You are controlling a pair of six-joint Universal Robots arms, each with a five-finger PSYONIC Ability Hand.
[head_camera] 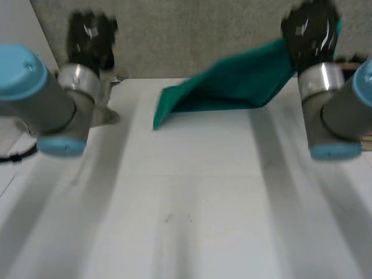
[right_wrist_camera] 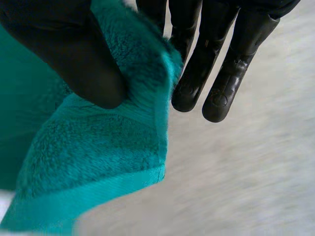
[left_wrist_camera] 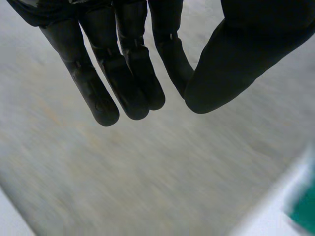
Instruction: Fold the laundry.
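A green towel [head_camera: 232, 84] stretches across the far side of the white table [head_camera: 192, 197], its right corner lifted off the surface and its left end resting on the table. My right hand [head_camera: 311, 32] pinches that raised corner between thumb and fingers; in the right wrist view the thumb [right_wrist_camera: 74, 54] presses the fluffy green towel [right_wrist_camera: 98, 162] against the fingers [right_wrist_camera: 197, 73]. My left hand [head_camera: 90, 38] hovers at the far left edge, apart from the towel. Its fingers [left_wrist_camera: 118, 73] hang straight and hold nothing, with a sliver of the towel [left_wrist_camera: 305, 211] beyond them.
A grey upright panel stands past the table's far edge. Both grey arms with light-blue caps [head_camera: 23, 70] reach over the table's left and right sides.
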